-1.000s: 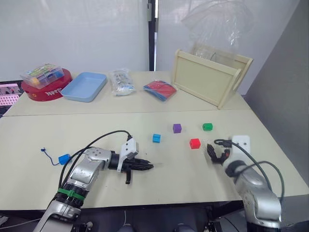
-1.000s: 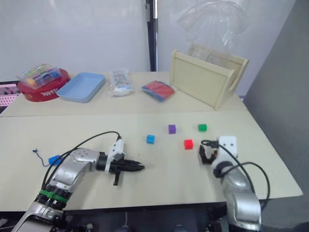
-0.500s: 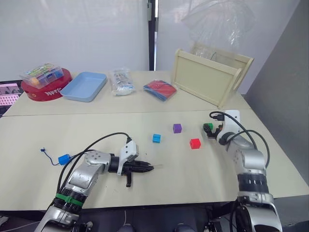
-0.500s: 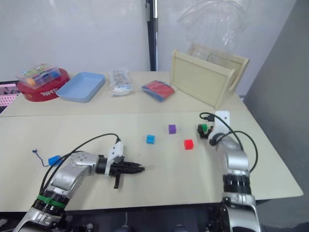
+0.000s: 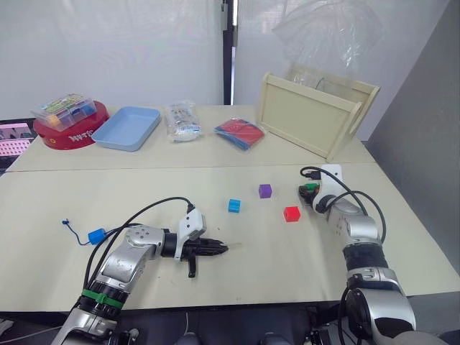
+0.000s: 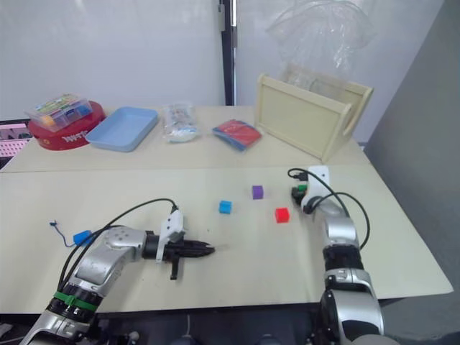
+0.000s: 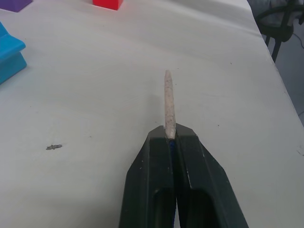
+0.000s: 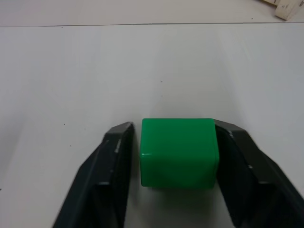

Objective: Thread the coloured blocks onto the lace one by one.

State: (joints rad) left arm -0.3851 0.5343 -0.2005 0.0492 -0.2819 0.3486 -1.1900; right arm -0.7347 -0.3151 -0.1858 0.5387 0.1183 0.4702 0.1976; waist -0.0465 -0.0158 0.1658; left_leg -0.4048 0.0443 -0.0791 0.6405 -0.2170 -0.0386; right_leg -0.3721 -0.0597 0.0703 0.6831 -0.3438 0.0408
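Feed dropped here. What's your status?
Left gripper shut on lace tip. Right gripper open around green block, on table. Nothing in the way.

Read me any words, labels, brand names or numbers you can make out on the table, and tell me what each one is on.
White lettering on the side of the red round container: too blurred to read.
Print on the clear packet beside the blue tray: too small to read.
The coloured blocks, the lace and the wooden crate: no text to be seen.

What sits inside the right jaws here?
The green block sits on the table between the right gripper's open jaws, a gap showing on one side; its underside is hidden.
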